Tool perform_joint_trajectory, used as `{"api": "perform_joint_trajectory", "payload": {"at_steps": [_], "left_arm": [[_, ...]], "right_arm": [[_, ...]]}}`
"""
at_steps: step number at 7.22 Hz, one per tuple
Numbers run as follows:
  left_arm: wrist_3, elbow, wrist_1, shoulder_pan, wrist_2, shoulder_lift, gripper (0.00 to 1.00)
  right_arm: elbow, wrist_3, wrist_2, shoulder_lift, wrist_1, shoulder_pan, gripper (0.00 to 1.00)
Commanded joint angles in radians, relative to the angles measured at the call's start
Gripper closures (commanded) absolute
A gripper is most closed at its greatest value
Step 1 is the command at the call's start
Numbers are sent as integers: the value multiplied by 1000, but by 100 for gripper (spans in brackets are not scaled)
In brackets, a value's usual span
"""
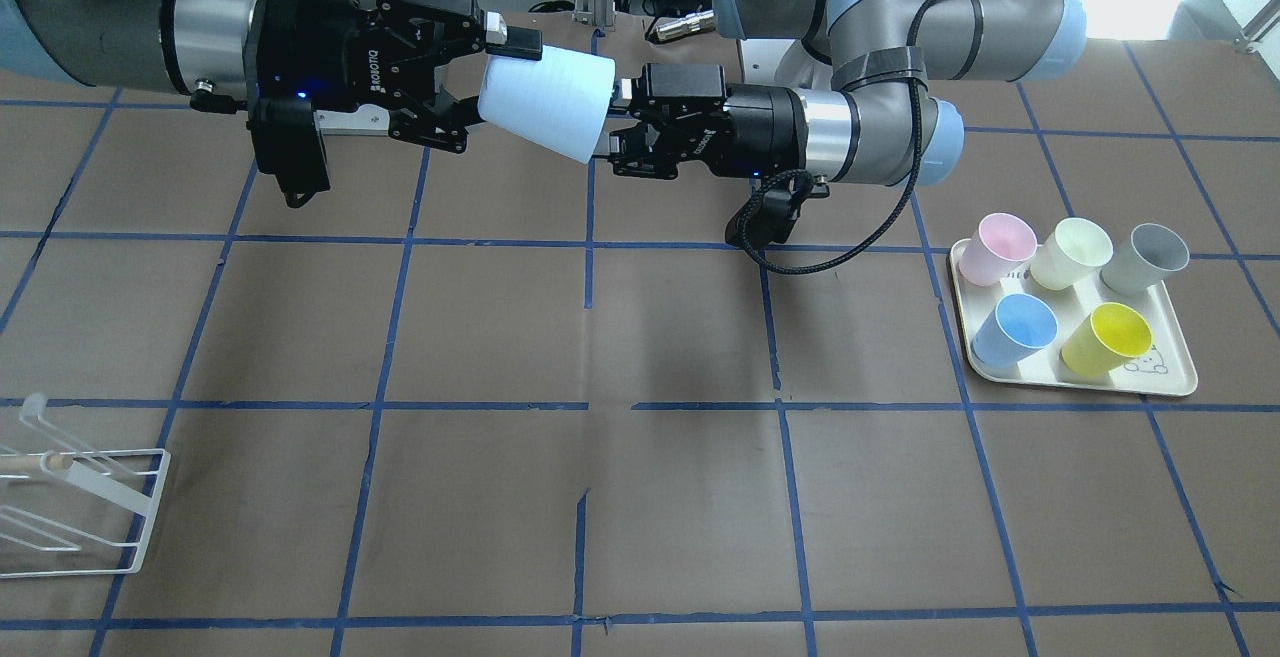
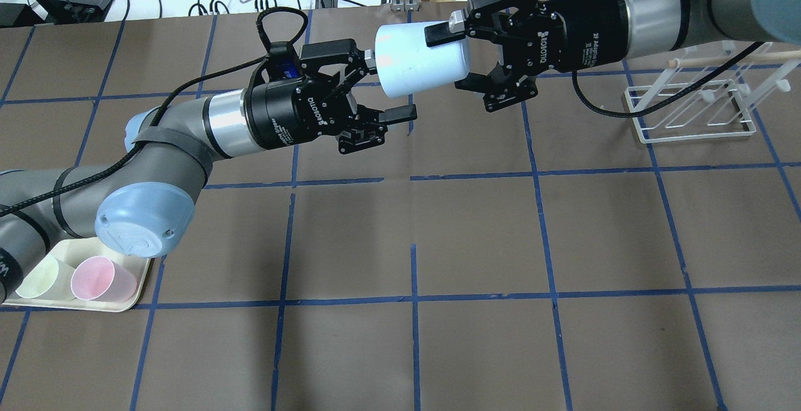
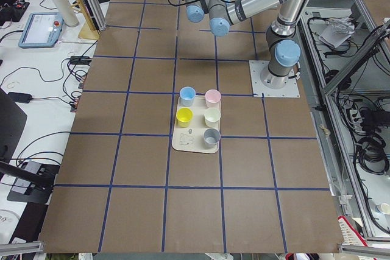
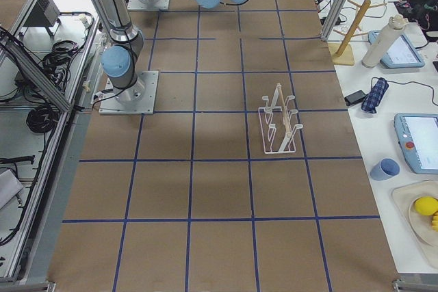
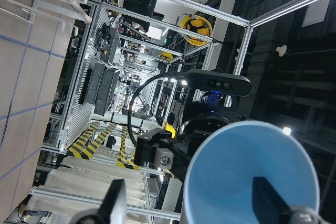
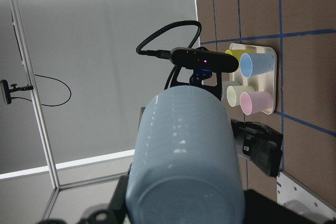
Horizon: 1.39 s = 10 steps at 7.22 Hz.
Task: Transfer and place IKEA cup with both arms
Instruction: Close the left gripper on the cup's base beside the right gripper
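Note:
The pale icy-blue IKEA cup (image 1: 545,102) hangs on its side in the air above the far middle of the table. It also shows in the overhead view (image 2: 419,60). My right gripper (image 1: 488,85) (image 2: 455,57) is shut on the cup's base end. In the right wrist view the closed bottom (image 6: 184,182) sits large in the lower middle. My left gripper (image 1: 612,119) (image 2: 388,86) is open at the cup's mouth, one finger by the rim and the other well clear of it. The left wrist view looks into the open mouth (image 5: 247,177).
A cream tray (image 1: 1170,377) on my left side holds pink (image 1: 1000,247), cream (image 1: 1070,252), grey (image 1: 1150,257), deeper blue (image 1: 1015,329) and yellow (image 1: 1105,339) cups. A white wire rack (image 1: 80,507) (image 2: 688,111) stands on my right side. The brown table has blue tape lines.

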Motion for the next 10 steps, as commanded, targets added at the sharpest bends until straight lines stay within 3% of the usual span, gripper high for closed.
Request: {"api": "perform_joint_trajectory", "payload": {"at_steps": [1, 2, 4, 5, 10], "left_arm": [[-5, -3, 9, -2, 1, 8, 73], [-6, -3, 9, -2, 0, 9, 100], [-8, -3, 11, -2, 0, 15, 100], [-9, -3, 11, -2, 0, 27, 100], [-11, -3, 6, -2, 4, 37, 100]], "right_arm": [[0, 1, 1, 0, 0, 0, 36], [0, 0, 0, 0, 1, 0, 35], [0, 0, 0, 0, 1, 0, 30], [0, 3, -3, 5, 12, 0, 0], [-9, 12, -19, 5, 9, 0, 0]]}}
